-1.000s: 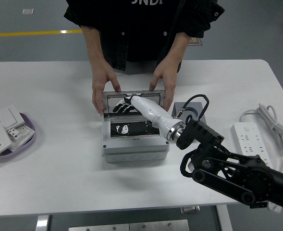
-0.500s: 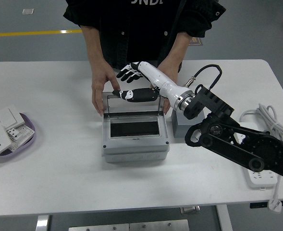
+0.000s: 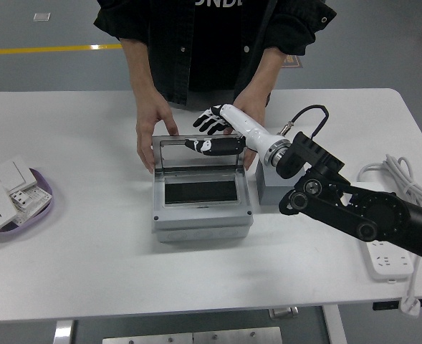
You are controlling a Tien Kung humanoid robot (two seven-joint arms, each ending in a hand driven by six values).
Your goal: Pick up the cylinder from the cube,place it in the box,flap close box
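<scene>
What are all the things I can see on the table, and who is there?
Box: one, grey, table middle, lid up at its far edge.
Cube: one, grey, right of the box, partly behind the arm.
Power strip: one, white with white cable, right side.
Wall switches: a few, white, on a purple tray at the left edge.
Table: one, white.
Person's hands: two, at the lid's sides, far side.
Right hand: one, black and white, fingers spread at the lid's top edge.
Left hand: not seen.
</scene>
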